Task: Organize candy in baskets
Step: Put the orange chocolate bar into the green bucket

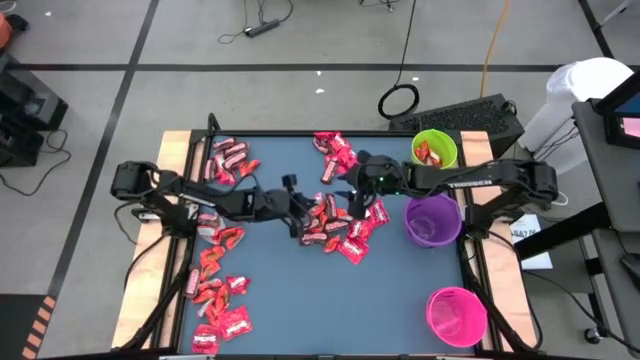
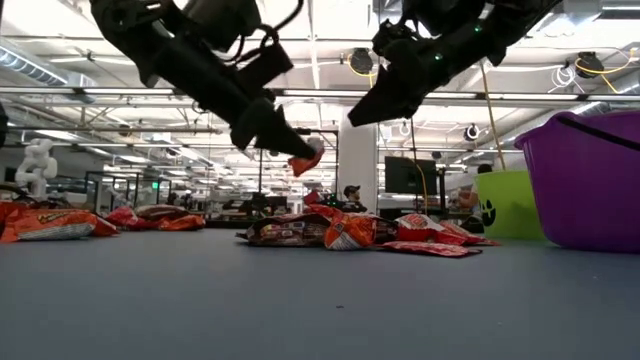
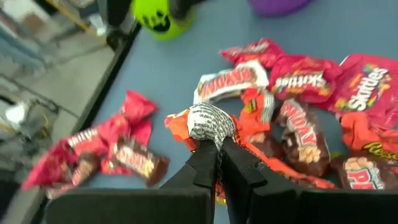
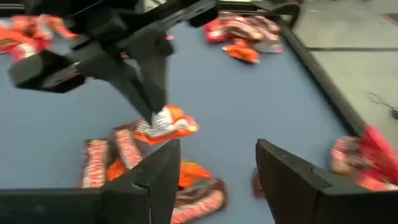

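Your left gripper [image 3: 217,149] is clamped on one orange-wrapped candy [image 3: 208,123], lifted clear above the centre pile [image 1: 335,225]; your right gripper [image 4: 217,165] hangs beside it, jaws apart and empty. Only the green basket [image 1: 435,150] at 1 o'clock holds candy. Purple basket [image 1: 432,220] at 3 and pink basket [image 1: 456,316] at 5 look empty, so most sorting remains.

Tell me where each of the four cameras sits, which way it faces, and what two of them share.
High: overhead, looking down at the table, both arms.
Low: table height, looking across; arms hang from above.
Left wrist: behind the left tool, shut on an orange candy over the pile.
Right wrist: behind the open right tool, facing the left tool.
Shared: both wrist views show that orange candy.
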Robot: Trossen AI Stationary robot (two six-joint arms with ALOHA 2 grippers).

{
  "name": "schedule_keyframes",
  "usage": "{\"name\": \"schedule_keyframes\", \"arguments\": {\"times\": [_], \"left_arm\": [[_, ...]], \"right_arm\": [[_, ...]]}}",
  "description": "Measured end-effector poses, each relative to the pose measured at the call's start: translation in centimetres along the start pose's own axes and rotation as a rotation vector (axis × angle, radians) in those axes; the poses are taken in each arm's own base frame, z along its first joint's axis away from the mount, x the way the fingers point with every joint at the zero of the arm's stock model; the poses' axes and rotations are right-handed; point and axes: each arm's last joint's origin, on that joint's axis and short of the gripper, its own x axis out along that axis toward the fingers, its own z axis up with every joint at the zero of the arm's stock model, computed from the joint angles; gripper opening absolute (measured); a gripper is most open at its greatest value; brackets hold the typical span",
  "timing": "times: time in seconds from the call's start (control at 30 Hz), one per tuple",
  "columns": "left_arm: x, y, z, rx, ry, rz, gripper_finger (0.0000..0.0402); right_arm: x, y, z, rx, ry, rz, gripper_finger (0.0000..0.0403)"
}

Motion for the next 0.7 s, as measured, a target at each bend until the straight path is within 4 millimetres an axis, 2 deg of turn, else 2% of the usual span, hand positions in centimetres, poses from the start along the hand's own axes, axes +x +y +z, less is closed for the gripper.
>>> {"name": "schedule_keyframes", "arguments": {"times": [0.17, 0.3, 0.7], "left_arm": [[-0.4, -0.8, 0.8, 0.077, -0.055, 0.021, 0.0017], [-0.5, -1.0, 1.2, 0.112, -0.089, 0.024, 0.0017], [-0.6, -1.1, 1.4, 0.114, -0.11, 0.026, 0.0018]], "right_arm": [[1.4, 0.8, -0.5, -0.002, -0.015, 0.138, 0.0221], [2.1, 1.4, -0.6, -0.013, -0.029, 0.152, 0.0229], [2.3, 1.4, -0.4, -0.016, -0.064, 0.162, 0.0197]]}}
